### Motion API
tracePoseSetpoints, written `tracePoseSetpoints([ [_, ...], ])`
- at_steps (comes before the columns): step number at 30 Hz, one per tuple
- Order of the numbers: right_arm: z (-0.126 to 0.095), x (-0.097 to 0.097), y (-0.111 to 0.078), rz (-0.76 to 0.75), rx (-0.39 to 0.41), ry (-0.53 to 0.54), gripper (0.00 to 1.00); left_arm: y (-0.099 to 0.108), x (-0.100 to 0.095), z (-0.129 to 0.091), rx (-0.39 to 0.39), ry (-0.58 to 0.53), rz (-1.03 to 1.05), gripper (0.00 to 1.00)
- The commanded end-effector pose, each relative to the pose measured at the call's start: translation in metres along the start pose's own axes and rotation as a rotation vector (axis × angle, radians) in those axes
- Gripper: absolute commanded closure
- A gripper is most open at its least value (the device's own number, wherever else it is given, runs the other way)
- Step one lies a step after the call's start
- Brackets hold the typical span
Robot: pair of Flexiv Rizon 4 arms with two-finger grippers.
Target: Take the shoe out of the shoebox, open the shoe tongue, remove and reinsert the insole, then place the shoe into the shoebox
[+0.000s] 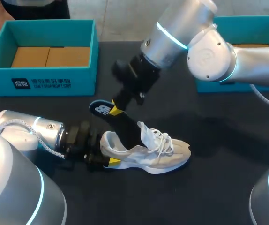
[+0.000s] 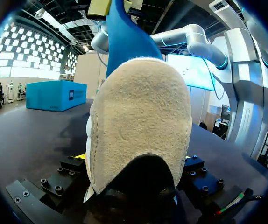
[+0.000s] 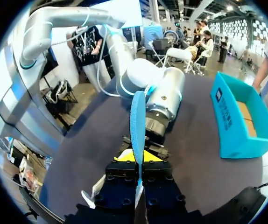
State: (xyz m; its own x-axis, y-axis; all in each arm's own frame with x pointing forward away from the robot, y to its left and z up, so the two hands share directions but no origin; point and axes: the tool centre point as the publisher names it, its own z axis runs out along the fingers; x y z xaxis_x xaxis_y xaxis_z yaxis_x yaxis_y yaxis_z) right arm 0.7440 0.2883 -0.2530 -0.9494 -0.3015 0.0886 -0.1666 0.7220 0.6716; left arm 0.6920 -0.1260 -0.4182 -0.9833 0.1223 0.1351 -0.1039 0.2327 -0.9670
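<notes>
Shoe (image 1: 146,152) is set out of the shoebox (image 1: 41,79) on the worktop (image 1: 219,187), heel clamped by the left end effector (image 1: 107,158), insole (image 1: 127,127) pinched half-out by the right end effector (image 1: 117,111); seating and boxing are judged outstanding.

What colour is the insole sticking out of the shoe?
The insole is blue, clearest in the left wrist view.

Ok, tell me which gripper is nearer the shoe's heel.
Left. The left gripper clamps the shoe at its heel; the right gripper is higher, above the shoe's opening, gripping the insole that angles up out of it.
</notes>
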Motion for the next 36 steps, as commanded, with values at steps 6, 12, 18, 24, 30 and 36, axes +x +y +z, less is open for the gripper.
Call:
tracePoseSetpoints([
  [6, -0.014, 0.003, 0.007, -0.004, 0.007, -0.049, 1.0, 0.003, -0.002, 0.0, -0.001, -0.001, -0.001, 1.0],
  [12, -0.014, 0.003, 0.007, -0.004, 0.007, -0.049, 1.0, 0.003, -0.002, 0.0, -0.001, -0.001, -0.001, 1.0],
  [18, -0.014, 0.003, 0.007, -0.004, 0.007, -0.049, 1.0, 0.003, -0.002, 0.0, -0.001, -0.001, -0.001, 1.0],
  [24, -0.045, 0.014, 0.027, -0.005, -0.057, -0.123, 1.0, 0.003, -0.002, 0.0, -0.001, -0.001, -0.001, 1.0],
  [30, -0.068, 0.019, 0.044, -0.032, -0.143, -0.141, 1.0, 0.003, -0.002, 0.0, -0.001, -0.001, -0.001, 1.0],
  [36, -0.084, 0.016, 0.054, -0.065, -0.251, -0.141, 1.0, 0.003, -0.002, 0.0, -0.001, -0.001, -0.001, 1.0],
])
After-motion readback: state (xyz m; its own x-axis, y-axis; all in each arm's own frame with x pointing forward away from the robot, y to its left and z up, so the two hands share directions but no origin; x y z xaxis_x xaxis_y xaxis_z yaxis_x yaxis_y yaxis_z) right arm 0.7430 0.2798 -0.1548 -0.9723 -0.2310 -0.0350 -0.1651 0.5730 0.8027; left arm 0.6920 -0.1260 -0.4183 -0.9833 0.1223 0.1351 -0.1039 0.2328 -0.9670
